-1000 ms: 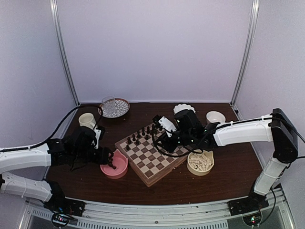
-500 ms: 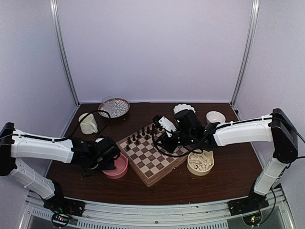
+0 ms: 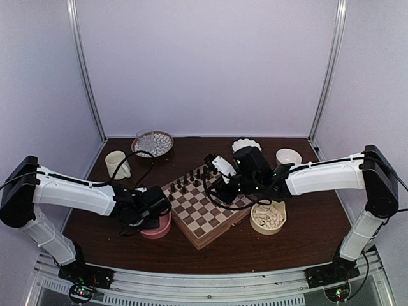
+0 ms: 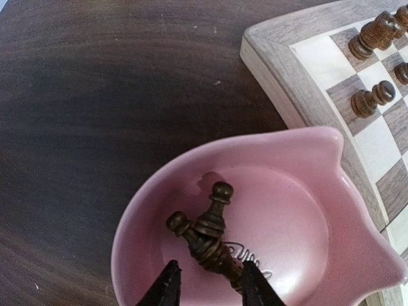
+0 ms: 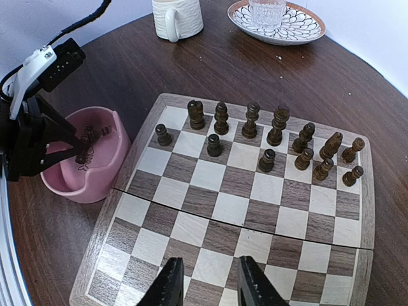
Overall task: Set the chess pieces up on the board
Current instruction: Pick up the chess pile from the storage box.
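- From above: the left claw [image 3: 155,218] is down inside the pink bowl [image 3: 153,233], just beside the board [image 3: 210,223]; the right claw [image 3: 218,186] hangs over the board's far half, near the dark pieces [image 3: 188,180] standing there; a cream bowl [image 3: 268,231] of white pieces sits on the counter [image 3: 306,223] at the other side
- Left wrist: two crossed pieces [image 4: 210,229] lie in the bowl, and the fingers [image 4: 169,284] stand on either side of the lower ends; I cannot tell if they clamp yet
- Right wrist: the right claw is released and empty, above bare squares
- Step in hand, I judge: fetching a dark piece from the bowl; next it needs a firm pinch on one piece only, a lift clear of the rim, then an upright placing on a free square
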`<state>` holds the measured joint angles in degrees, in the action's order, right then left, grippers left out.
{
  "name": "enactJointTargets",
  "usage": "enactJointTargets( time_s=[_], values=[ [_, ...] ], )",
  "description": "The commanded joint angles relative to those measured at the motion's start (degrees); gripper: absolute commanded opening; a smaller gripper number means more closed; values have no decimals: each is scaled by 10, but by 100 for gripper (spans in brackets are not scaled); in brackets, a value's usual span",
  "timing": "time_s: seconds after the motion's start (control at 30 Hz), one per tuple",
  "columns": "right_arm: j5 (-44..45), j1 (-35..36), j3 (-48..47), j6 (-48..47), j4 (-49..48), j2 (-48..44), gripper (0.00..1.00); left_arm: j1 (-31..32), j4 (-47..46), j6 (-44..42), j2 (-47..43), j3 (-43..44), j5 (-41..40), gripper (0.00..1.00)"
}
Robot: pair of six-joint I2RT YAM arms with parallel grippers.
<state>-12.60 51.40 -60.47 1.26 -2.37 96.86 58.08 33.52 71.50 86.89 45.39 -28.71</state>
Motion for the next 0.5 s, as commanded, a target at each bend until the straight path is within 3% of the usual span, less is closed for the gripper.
enactJointTargets(
  time_s=[0.0, 0.3, 0.4, 0.47],
  values=[
    [1, 2, 2, -5, -5, -14, 31, 2, -19, 15, 25, 17, 4, 30],
    [0, 2, 2, -5, -5, -14, 31, 1, -37, 38, 72, 22, 18, 25],
    [-1, 2, 2, -5, -5, -15, 31, 1, -34, 39, 68, 19, 9, 10],
    [-1, 2, 2, -5, -5, -16, 31, 2, -22, 39, 54, 18, -1, 7]
  ],
)
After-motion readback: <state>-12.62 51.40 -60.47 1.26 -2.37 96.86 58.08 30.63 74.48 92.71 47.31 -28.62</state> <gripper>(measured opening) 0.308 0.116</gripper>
